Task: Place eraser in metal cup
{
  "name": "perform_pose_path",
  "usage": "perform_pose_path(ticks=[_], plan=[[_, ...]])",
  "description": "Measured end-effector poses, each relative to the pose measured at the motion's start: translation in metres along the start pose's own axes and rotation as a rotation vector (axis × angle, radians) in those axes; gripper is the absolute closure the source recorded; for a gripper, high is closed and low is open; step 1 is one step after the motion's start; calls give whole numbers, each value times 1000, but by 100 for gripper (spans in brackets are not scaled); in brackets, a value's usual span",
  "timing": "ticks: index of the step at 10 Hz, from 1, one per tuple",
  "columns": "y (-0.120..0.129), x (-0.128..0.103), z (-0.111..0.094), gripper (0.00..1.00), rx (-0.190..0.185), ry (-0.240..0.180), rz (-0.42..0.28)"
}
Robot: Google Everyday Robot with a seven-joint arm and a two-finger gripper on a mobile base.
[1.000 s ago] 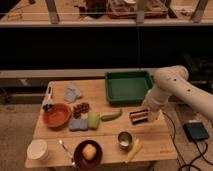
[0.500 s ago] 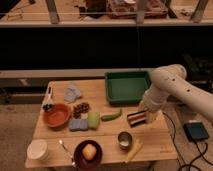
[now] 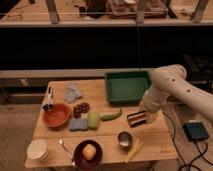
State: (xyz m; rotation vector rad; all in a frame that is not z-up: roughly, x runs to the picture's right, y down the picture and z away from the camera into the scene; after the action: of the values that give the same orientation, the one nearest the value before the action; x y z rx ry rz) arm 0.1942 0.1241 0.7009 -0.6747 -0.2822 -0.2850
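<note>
The eraser (image 3: 136,118), a flat block with red, white and dark stripes on its side, is at the right of the wooden table (image 3: 105,100), just in front of the green tray. My gripper (image 3: 147,117) comes down from the pale arm at the right and sits at the eraser's right end, shut on it. The metal cup (image 3: 124,139), small and shiny, stands upright a short way in front of and slightly left of the eraser, near the table's front edge.
The green tray (image 3: 127,86) is at the back right. An orange bowl (image 3: 56,115), a blue-grey sponge (image 3: 78,124), a green chili (image 3: 111,116) and a crumpled cloth (image 3: 73,92) lie to the left. In front are a white bowl (image 3: 38,149), a dark red bowl (image 3: 88,152) holding a fruit, and a yellow item (image 3: 133,150).
The arm's end and the eraser have shifted slightly left and toward the table's front, closer to the metal cup. Everything else stays put.
</note>
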Motion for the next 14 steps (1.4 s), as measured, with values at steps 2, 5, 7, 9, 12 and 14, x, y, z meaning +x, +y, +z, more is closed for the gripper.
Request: perform_pose_path(ticks=[2,5,7,9,12,14], plan=[[1,-15,1,100,-1,2,-35],[6,-24,0,100,-2,-1,-61],[6,-32,-1,100,-2,-2,-84],[7,-39,-3,100,2,2,-104],[10,-46,-3,100,6,8,-128],[12,-50,-3,100,10,10,-142]])
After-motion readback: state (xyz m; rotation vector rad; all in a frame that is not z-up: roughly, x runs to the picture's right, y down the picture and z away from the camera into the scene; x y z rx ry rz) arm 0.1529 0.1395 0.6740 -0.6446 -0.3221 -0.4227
